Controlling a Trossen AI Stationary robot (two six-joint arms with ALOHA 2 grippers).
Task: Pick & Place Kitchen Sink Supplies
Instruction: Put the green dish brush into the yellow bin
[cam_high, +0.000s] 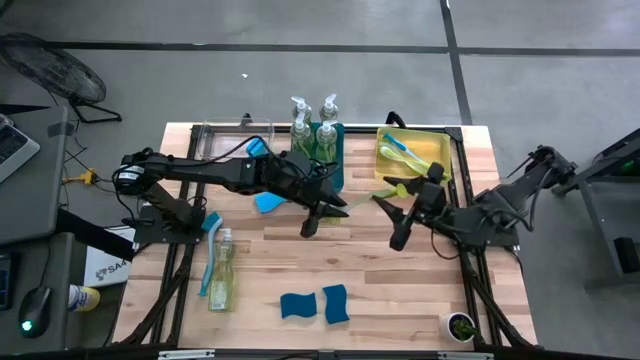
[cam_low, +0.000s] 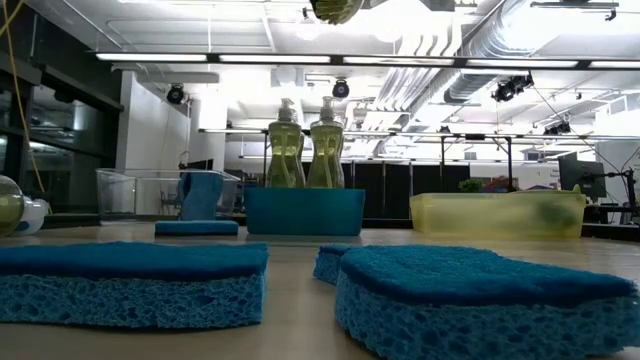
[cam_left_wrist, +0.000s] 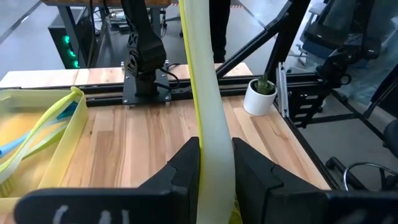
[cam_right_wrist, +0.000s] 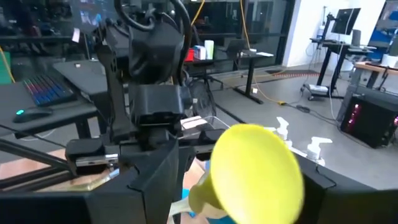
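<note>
Handover of long-handled lime-green dish brush (cam_high: 385, 190) in hand, mid-tabletop beside yellow rectangular bin (cam_high: 433, 143). Left pincer (cam_high: 312, 222) clamped on handle. Right pincer (cam_high: 400, 235) still half open, closing toward brush. Next move, by judgement: one pincer releases, other carries brush to bin.

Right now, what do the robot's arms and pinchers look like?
Both arms, the left arm and the right arm, are dark, jointed tubes with thin black cables along them. Each gripper, the left gripper and the right gripper, has two flat, angular black fingers.
</note>
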